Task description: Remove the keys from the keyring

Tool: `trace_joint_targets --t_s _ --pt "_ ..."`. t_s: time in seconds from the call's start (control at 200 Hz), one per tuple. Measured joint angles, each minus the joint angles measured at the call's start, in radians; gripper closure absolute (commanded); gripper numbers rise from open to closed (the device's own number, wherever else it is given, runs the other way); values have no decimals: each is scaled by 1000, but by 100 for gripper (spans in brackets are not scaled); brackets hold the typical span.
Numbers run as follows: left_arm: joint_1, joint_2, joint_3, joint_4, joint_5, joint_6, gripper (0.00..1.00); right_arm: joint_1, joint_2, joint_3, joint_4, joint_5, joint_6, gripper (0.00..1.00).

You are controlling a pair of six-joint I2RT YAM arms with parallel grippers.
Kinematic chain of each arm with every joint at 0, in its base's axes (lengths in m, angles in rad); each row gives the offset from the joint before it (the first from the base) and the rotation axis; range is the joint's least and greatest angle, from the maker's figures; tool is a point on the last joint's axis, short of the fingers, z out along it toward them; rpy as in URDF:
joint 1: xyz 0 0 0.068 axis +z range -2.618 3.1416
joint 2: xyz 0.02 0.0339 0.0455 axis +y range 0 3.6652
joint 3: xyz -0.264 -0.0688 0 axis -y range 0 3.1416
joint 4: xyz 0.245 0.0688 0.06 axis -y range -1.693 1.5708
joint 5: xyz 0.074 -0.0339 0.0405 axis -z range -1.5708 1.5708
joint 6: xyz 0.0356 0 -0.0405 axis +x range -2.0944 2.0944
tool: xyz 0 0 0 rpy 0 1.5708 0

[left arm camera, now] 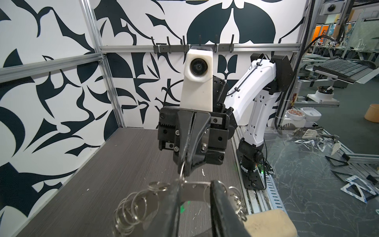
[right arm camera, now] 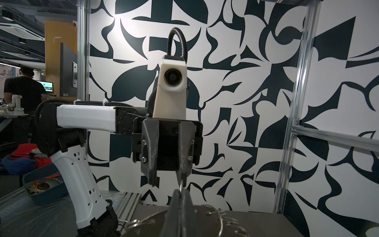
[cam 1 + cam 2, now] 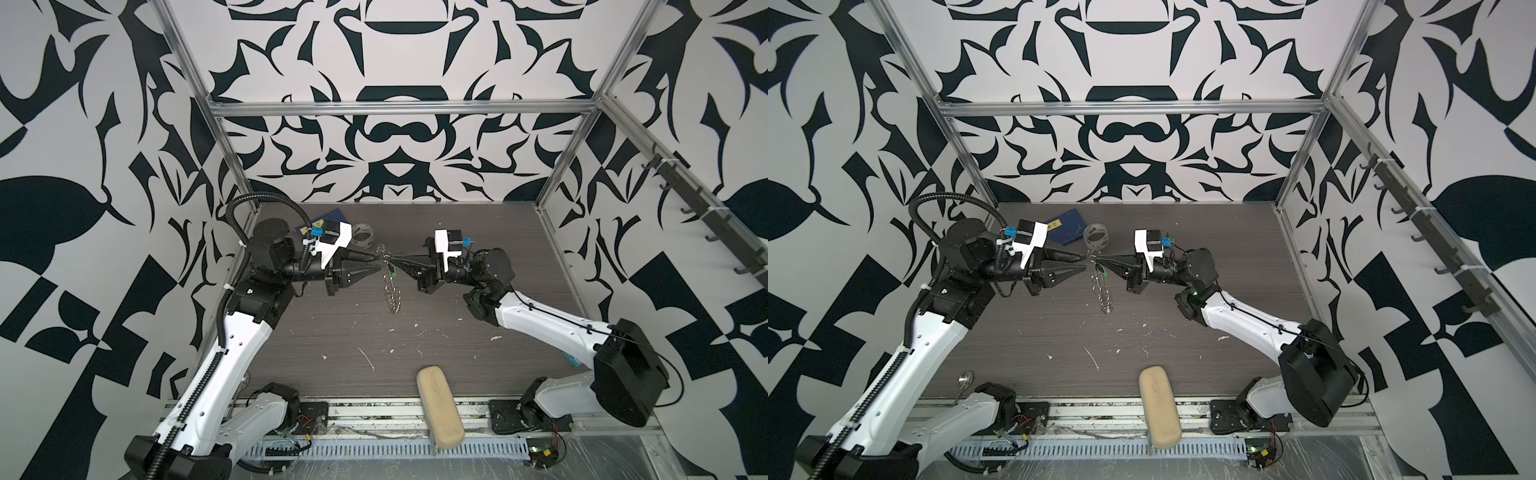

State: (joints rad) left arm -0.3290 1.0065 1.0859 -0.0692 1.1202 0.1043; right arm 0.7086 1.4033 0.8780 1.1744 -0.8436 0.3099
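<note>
Well, mid-frame the right gripper [image 3: 390, 260] clamps the flat grey metal keyring disc [image 3: 390, 291] aloft; the left gripper [image 3: 379, 264], jaws apart, straddles its rim near the small green patch [image 3: 394, 273]; next, I reckon: pinch that rim, pull.

My two arms reach in from both sides, elbows bent, and both wrists lie about level, so they face each other almost tip to tip. My left gripper [image 3: 379, 264] [image 3: 1084, 263] has its jaws a little apart, one finger farther back than the other in both top views. My right gripper [image 3: 389, 259] is pinched closed on the keyring [image 3: 390, 291].
</note>
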Motion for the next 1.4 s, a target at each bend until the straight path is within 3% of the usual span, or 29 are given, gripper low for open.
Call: trace_joint_targets --t_s 0.48,0.725,0.88,0.98,1.265,1.4 --pt "1 -4 -27 -1 -14 8 55 19 21 8 13 -18 29 100" --pt "1 -4 -28 -1 -20 13 75 19 21 11 13 -26 29 100" --pt "1 -4 -28 -2 -20 10 81 21 21 23 13 -29 30 100" --pt "1 -4 -28 -3 -20 10 100 21 21 26 13 -32 32 100" --pt "1 -17 -31 -5 -32 31 100 22 21 27 13 -32 39 100" --pt "1 -30 -38 -14 -45 36 100 23 9 27 -14 -27 18 70"
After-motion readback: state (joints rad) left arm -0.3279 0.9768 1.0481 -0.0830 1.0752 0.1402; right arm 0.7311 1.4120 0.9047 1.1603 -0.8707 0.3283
